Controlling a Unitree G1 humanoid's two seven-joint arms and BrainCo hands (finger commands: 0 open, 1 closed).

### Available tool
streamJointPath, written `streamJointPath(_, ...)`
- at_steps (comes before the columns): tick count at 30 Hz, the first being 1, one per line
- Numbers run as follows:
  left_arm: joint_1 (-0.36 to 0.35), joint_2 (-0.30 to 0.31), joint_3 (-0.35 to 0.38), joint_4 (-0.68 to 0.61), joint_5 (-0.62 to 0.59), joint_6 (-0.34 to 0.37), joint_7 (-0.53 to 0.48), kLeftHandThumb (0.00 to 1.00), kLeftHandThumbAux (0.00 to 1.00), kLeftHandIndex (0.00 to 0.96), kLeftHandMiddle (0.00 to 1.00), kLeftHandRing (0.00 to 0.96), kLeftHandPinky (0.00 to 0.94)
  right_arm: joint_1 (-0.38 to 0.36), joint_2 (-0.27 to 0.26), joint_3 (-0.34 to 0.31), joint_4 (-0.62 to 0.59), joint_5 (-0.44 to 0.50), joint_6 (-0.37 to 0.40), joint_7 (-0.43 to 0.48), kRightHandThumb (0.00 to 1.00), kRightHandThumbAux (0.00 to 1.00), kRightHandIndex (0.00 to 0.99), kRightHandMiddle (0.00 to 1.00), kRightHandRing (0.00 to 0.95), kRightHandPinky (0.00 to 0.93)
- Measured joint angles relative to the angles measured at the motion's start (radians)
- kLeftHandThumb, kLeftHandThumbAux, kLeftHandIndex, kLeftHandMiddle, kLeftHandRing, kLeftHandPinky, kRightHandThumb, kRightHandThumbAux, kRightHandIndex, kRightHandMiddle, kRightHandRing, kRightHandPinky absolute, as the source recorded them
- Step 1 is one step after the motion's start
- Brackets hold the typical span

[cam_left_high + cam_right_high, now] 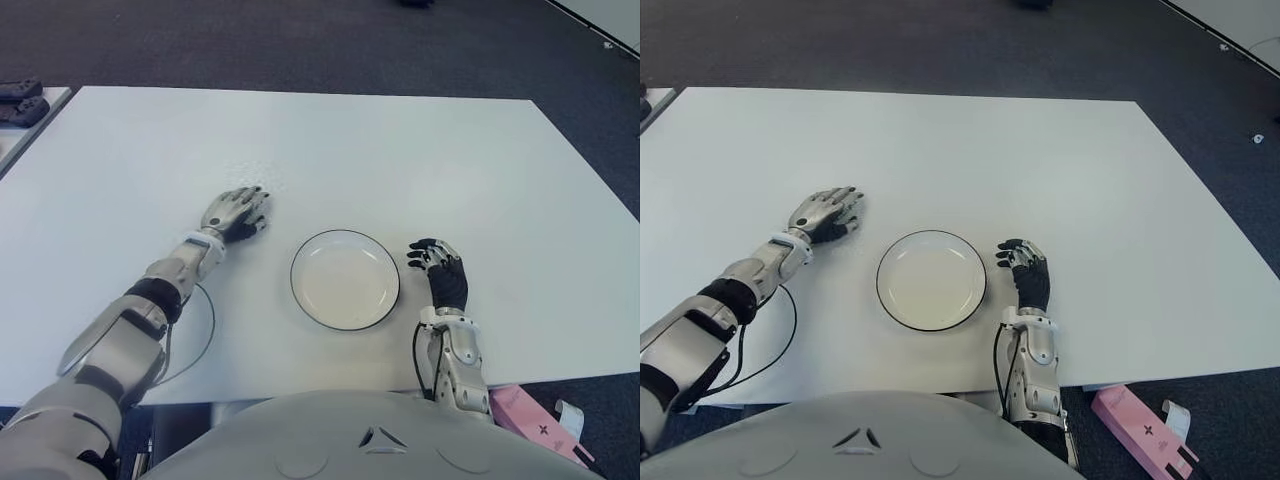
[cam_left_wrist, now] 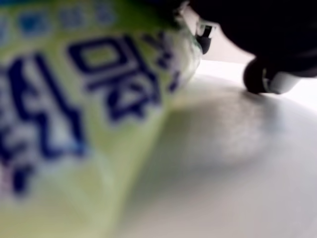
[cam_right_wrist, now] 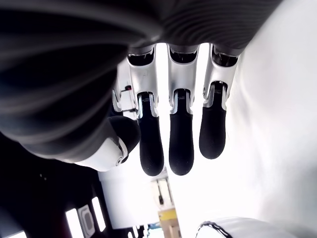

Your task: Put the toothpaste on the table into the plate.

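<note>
Under left hand [image 1: 238, 213], toothpaste [image 2: 74, 109], wrist-view only

plate [image 1: 345, 279] on the table [image 1: 420, 160] between both hands, toothpaste [image 2: 74, 114] under left hand [image 1: 236, 213], right hand [image 1: 440, 272] just right of plate

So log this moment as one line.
left hand: over toothpaste, left of plate | right hand: open, right of plate | plate: empty
</note>
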Motion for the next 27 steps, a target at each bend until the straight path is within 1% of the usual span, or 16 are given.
streamJointPath(3, 0.017, -0.008, 0.045, 0.0, -0.052, 0.025, 0.0, 0.759, 0.407, 0.135, 0.24, 0.277, 0.36, -0.001, 0.0, -0.002, 0.0, 0.002, 0.0, 0.0, 0.708, 0.723, 0.427, 0.487, 0.494, 0.502)
streamJointPath(6, 0.027, -0.021, 0.086, -0.001, -0.097, 0.04, 0.001, 0.78, 0.424, 0.158, 0.28, 0.317, 0.376, -0.003, 0.0, -0.003, -0.001, 0.006, 0.002, 0.0, 0.708, 0.723, 0.427, 0.487, 0.494, 0.501)
streamJointPath(8, 0.033, -0.033, 0.109, -0.003, -0.121, 0.052, 0.002, 0.808, 0.437, 0.205, 0.324, 0.364, 0.405, -0.003, 0.0, -0.004, -0.002, 0.007, 0.003, -0.001, 0.708, 0.722, 0.428, 0.487, 0.494, 0.501)
streamJointPath(13, 0.052, -0.055, 0.153, -0.021, -0.163, 0.066, 0.008, 0.836, 0.448, 0.252, 0.361, 0.403, 0.432, -0.004, 0.0, -0.005, -0.003, 0.007, 0.006, -0.001, 0.708, 0.722, 0.428, 0.487, 0.494, 0.502)
streamJointPath(15, 0.064, -0.061, 0.174, -0.038, -0.181, 0.073, 0.009, 0.868, 0.46, 0.309, 0.412, 0.442, 0.458, -0.004, 0.0, -0.005, -0.004, 0.007, 0.007, -0.001, 0.708, 0.722, 0.428, 0.489, 0.496, 0.504)
streamJointPath(16, 0.075, -0.066, 0.19, -0.051, -0.196, 0.077, 0.009, 0.874, 0.462, 0.319, 0.422, 0.448, 0.463, -0.004, 0.0, -0.005, -0.004, 0.007, 0.007, -0.001, 0.708, 0.722, 0.428, 0.489, 0.496, 0.504)
streamJointPath(18, 0.095, -0.076, 0.22, -0.078, -0.222, 0.081, 0.009, 0.924, 0.548, 0.351, 0.459, 0.468, 0.474, -0.004, 0.0, -0.006, -0.005, 0.007, 0.008, -0.001, 0.709, 0.722, 0.428, 0.49, 0.498, 0.505)
streamJointPath(21, 0.116, -0.084, 0.242, -0.107, -0.241, 0.087, 0.009, 0.948, 0.588, 0.379, 0.478, 0.485, 0.481, -0.005, 0.0, -0.008, -0.005, 0.007, 0.01, -0.001, 0.709, 0.722, 0.428, 0.491, 0.499, 0.506)
streamJointPath(24, 0.133, -0.088, 0.263, -0.129, -0.252, 0.09, 0.009, 0.956, 0.599, 0.393, 0.485, 0.499, 0.488, -0.006, 0.0, -0.009, -0.005, 0.008, 0.01, -0.001, 0.709, 0.722, 0.428, 0.491, 0.499, 0.506)
streamJointPath(27, 0.144, -0.09, 0.274, -0.142, -0.259, 0.093, 0.009, 0.988, 0.616, 0.406, 0.474, 0.488, 0.536, -0.006, 0.0, -0.009, -0.004, 0.008, 0.01, -0.001, 0.709, 0.722, 0.428, 0.492, 0.501, 0.507)
